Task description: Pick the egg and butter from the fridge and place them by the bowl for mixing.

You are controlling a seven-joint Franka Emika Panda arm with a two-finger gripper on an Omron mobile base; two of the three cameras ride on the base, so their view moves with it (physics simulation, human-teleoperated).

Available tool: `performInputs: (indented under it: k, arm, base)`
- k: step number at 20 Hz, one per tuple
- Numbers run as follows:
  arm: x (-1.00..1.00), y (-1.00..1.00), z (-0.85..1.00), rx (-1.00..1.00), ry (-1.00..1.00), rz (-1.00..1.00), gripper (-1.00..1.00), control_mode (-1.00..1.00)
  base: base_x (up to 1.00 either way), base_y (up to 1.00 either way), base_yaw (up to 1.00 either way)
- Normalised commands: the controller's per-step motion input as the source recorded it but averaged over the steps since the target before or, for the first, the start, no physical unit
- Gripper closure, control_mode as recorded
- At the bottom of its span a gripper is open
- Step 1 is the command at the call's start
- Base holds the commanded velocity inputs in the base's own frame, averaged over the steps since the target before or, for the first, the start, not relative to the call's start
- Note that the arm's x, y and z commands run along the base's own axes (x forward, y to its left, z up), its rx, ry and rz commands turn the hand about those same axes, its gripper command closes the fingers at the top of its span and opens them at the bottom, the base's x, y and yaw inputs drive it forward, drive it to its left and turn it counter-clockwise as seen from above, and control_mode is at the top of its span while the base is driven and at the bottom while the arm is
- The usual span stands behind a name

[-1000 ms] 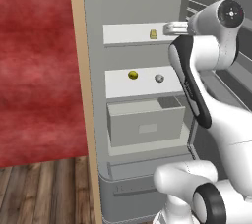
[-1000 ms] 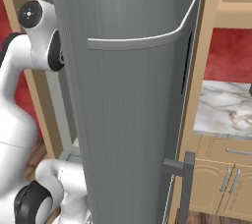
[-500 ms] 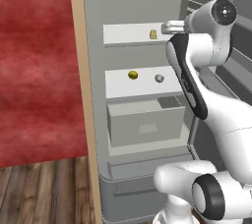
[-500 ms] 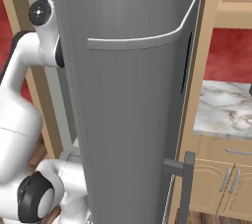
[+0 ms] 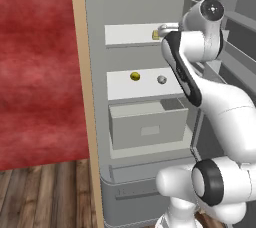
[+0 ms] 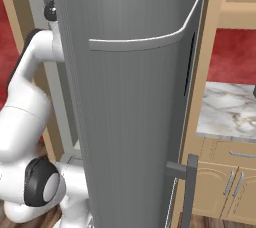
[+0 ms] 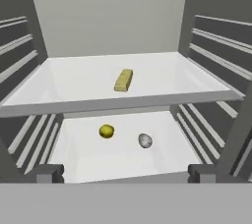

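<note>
Butter (image 7: 123,80) whole in hand view; left base view half-hides it.

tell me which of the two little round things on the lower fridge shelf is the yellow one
The egg, the left of the two in the hand view. It is golden-yellow; the small ball to its right is pale grey. The yellow butter above is a block.

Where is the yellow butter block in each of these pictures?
Left base view: the butter lies at the right end of the fridge's upper white shelf, beside the arm.
Right base view: the grey fridge door stands in front, so no butter here.
Hand view: the butter lies mid-shelf, just above centre.
Shared landmark: on the shelf below sit a yellow ball and a grey ball.
</note>
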Motion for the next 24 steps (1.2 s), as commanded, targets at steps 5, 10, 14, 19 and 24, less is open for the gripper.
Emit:
performInputs:
  k: [5,10,14,19,24]
  arm:
    - [0.44,-0.03,-0.13,0.0,0.07,0.0,-1.0,-1.0]
    - [0.42,-0.01,-0.18,0.0,0.02,0.0,-1.0,-1.0]
    - [0.41,0.0,-0.23,0.0,0.0,0.0,-1.0,-1.0]
    - [0.4,-0.04,-0.12,0.0,0.0,0.0,-1.0,-1.0]
    - [0.35,-0.13,0.0,0.0,0.0,0.0,-1.0,-1.0]
  base:
    - [0.0,0.0,0.0]
    - [0.0,0.0,0.0]
    - [0.0,0.0,0.0]
    - [0.0,0.0,0.0]
    - [0.0,0.0,0.0]
